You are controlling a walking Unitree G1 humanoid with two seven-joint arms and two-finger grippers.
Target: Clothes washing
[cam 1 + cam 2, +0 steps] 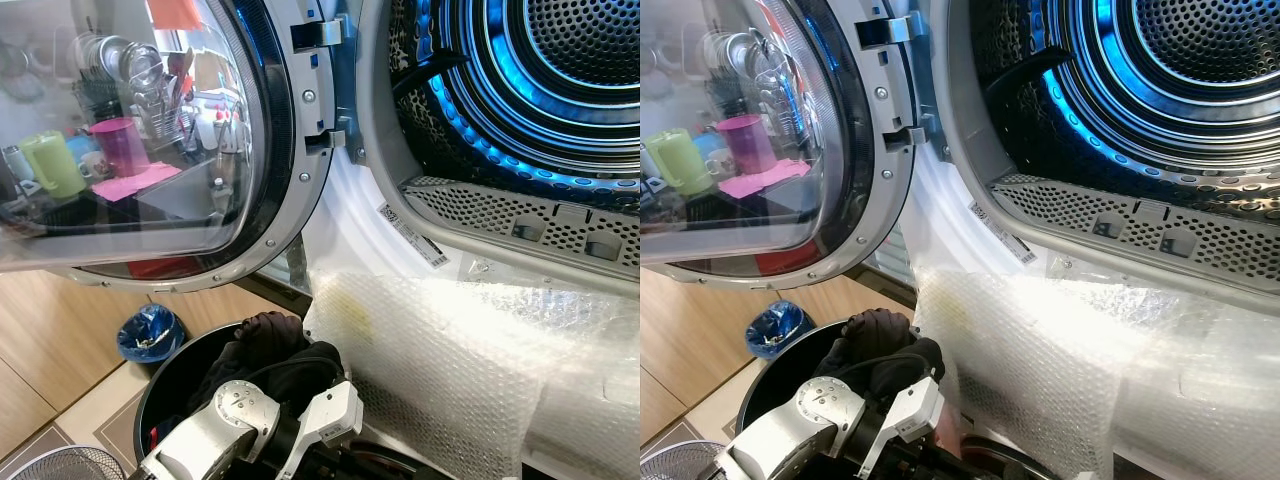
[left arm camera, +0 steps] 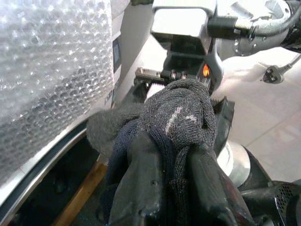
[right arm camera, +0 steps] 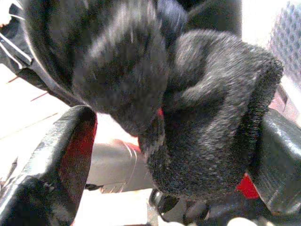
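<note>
The washing machine drum [image 1: 560, 60] stands open, lit blue inside, its perforated steel wall bare in the visible portion. The round glass door [image 1: 150, 140] is swung out to the left of the drum opening and reflects kitchen items, including a green jug and a pink cup. Bubble wrap [image 1: 450, 370] covers the machine front directly below the drum opening. Lower and to the left of the drum opening sits a black laundry basket [image 1: 160, 390] holding dark clothes [image 1: 270, 355], heaped just beside the bubble wrap. The silver left arm [image 1: 230, 420] reaches across the basket, below the heap. In the left wrist view, the left gripper [image 2: 176, 183] has its two black fingers [image 2: 141, 188] closed narrowly on a grey knitted garment [image 2: 176, 113], which bunches up beyond the fingertips, with the bubble wrap close alongside. In the right wrist view, the right gripper [image 3: 164, 141] has its jaws set wide, and a dark fuzzy garment [image 3: 207, 122] hangs between them, touching one finger [image 3: 277, 155]; whether it is clamped cannot be told. A blue bin [image 1: 150, 335] stands on the floor left of the basket, under the door.
</note>
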